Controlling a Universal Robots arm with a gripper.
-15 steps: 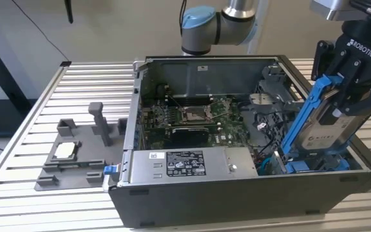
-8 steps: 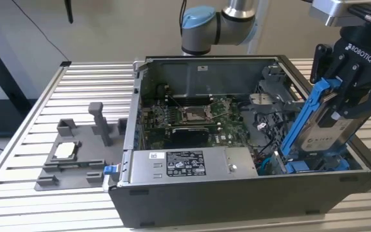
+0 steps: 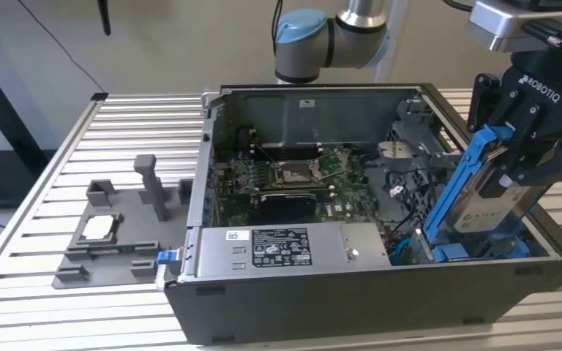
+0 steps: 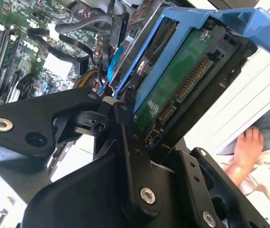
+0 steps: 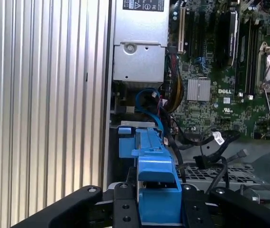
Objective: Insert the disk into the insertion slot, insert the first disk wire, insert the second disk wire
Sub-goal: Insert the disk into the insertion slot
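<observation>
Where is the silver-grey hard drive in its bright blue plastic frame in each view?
Exterior view: disk tilted at that view's right, clamped in black gripper.
Second wrist view: its green underside faces the camera.
First wrist view: its blue edge, seen end-on.
Shared landmark: green motherboard.

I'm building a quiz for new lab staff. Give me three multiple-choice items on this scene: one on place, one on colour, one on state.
1. Where is the disk?
A flat on the grey fixture
B in the gripper, tilted over the computer case
C on the power supply

2. Its frame is:
A red
B blue
C yellow

3. The gripper is:
A open
B shut on the disk
C shut on a cable

Answers:
1 B, it hangs clamped over the case's end at the exterior view's right.
2 B, blue plastic rims the drive.
3 B, it clamps both faces.
</observation>
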